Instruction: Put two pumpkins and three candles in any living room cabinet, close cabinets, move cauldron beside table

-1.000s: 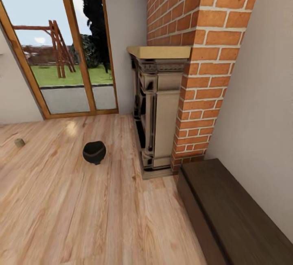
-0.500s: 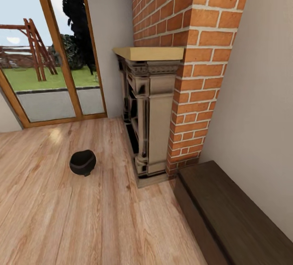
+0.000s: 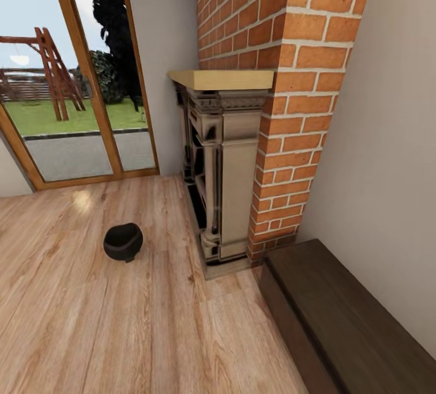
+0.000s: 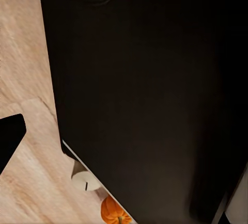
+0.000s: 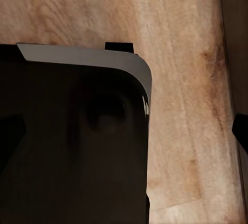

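The head view looks down over a wood floor (image 3: pixel 109 321) in the living room. The cauldron (image 3: pixel 123 241) stands upright on the bare boards, out in the open, its wide mouth facing up; it is near the foot of the fireplace surround (image 3: pixel 227 170) but apart from it. That surround, pale and carved with a light wooden mantel on top, stands against a brick chimney (image 3: pixel 284 79). Behind the cauldron are glass patio doors (image 3: pixel 66 79) in a wooden frame, with grass, a wooden swing frame and a dark tree seen through them. Just past the brick corner, along the plain wall, runs the cabinet (image 3: pixel 339 321), a long low dark-brown piece, its top bare and its visible front closed flush. In the left wrist view a large dark body of the robot covers most of the picture; beside its edge, on the floor, lie 1 pale candle (image 4: pixel 84 181) and 1 orange pumpkin (image 4: pixel 116 212) close together, the pumpkin partly cut off by the dark body. A dark tip at the edge of that view may be a finger of the left hand, but I cannot tell how far the hand is open. In the right wrist view a dark body with a grey rim hangs over the floor boards; the right hand's opening cannot be told either.
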`<state>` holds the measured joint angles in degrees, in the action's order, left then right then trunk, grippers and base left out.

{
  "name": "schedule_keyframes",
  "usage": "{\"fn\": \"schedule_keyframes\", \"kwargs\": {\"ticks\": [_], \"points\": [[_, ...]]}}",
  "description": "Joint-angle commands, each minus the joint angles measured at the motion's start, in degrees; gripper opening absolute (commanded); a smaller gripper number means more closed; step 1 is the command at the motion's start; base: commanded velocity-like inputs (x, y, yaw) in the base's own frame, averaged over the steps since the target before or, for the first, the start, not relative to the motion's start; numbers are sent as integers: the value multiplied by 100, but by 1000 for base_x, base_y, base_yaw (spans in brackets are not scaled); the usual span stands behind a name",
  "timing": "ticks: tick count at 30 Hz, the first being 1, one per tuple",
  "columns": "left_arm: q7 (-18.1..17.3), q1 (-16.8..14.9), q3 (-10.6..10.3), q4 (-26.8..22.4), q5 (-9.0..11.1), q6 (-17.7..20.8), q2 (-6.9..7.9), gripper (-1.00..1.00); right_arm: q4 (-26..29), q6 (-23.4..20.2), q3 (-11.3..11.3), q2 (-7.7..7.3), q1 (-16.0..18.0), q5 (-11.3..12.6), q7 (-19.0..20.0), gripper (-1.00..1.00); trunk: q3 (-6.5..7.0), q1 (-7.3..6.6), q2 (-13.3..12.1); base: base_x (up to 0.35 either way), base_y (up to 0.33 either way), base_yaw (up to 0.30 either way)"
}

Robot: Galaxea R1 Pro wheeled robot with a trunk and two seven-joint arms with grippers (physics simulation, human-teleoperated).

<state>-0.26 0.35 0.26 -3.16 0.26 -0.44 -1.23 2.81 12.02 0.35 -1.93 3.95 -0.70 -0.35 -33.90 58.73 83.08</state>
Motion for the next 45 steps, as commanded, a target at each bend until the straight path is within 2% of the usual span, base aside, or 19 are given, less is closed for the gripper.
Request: {"fn": "schedule_keyframes", "kwargs": {"ticks": [1, 15, 39, 45], "points": [[-2, 0, 0, 0, 0, 0, 0, 100, 0, 0, 0, 0, 0, 0, 0, 100, 0, 0, 0, 100, 59, 0], [-7, 0, 0, 0, 0, 0, 0, 100, 0, 2, 0, 0, 1, 0, 9, 100, 4, 0, 0, 253, 129, -14], [0, 0, 0, 0, 0, 0, 0, 100, 0, 2, 0, 0, 1, 8, 44, 100, 122, 0, 0, 14, 3, -239], [0, 0, 0, 0, 0, 0, 0, 100, 0, 2, 0, 0, 0, 8, 44, 100, 153, 0, 0, 0, 194, -246]]}}
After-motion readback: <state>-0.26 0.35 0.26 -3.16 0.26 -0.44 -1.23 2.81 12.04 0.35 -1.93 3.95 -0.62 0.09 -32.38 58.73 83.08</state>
